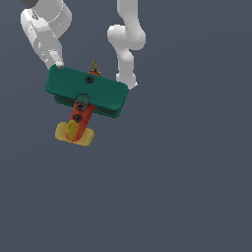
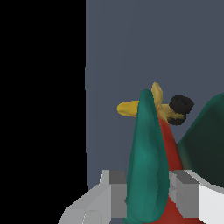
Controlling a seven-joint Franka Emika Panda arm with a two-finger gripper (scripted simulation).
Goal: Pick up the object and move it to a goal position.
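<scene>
The gripper [image 2: 148, 197] clamps both fingers [image 2: 117, 192] on the teal wing of the small red-bodied, yellow-tailed toy airplane [image 1: 86, 93], which sits at upper left of the exterior view. Judged advice: carry slowly and level; the edge-on hold may let the plane pivot.

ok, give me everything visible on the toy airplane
The toy airplane has a wide, rounded teal-green wing, a red fuselage with dark screws, a yellow tail and a yellow nose tip. It looks like smooth, plastic-like material. In the wrist view the hand has a grey finger on each side of the wing's edge. In the exterior view the tail points toward the camera.
</scene>
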